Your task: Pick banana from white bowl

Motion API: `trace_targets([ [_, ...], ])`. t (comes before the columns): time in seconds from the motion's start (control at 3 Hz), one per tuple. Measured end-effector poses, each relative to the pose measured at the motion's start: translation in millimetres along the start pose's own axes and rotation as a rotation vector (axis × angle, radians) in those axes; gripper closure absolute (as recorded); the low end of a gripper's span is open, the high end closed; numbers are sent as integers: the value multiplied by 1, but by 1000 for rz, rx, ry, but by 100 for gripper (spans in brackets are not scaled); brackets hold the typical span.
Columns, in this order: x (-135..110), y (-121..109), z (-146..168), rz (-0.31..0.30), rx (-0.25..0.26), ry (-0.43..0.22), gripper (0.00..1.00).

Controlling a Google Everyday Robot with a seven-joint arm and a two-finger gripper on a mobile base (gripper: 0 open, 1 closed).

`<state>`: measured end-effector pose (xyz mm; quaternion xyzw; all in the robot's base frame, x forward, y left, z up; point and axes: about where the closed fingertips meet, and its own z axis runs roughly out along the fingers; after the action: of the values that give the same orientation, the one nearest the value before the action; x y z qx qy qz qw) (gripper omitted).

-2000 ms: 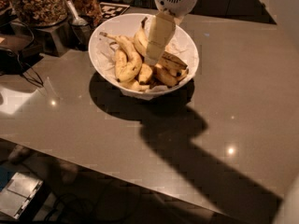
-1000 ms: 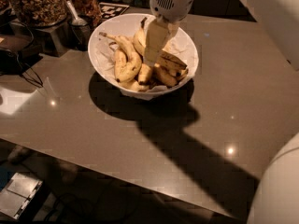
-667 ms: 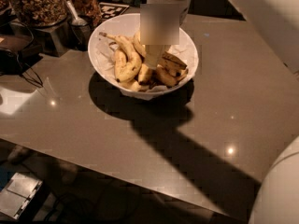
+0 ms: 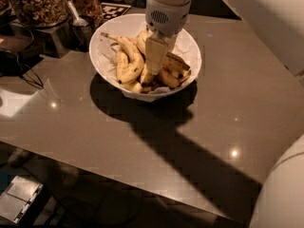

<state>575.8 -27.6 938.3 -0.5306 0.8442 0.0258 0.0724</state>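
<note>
Brown glossy table (image 4: 228, 103) carries the white bowl (image 4: 107, 63) at its far side. Inside, the banana (image 4: 172, 61) lies among other bananas (image 4: 127, 63), just right of the gripper (image 4: 151, 72), which reaches down into the bowl; if it grasps something, I cannot tell.

Glossy brown table (image 4: 71, 127), dim light.

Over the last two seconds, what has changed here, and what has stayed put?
The gripper has come down from above the white bowl into the pile of bananas, shifting slightly toward the picture's left. No banana looks lifted, and whether the gripper has taken hold of one cannot be told. The bowl, the bananas and the jars behind stayed where they were.
</note>
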Motion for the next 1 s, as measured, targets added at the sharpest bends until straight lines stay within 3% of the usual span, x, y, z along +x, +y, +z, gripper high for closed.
trace_targets([
  [0.67,0,-1,-1,1,-7,0,53],
  [1.0,0,-4,-1,5,-5,-4,72],
])
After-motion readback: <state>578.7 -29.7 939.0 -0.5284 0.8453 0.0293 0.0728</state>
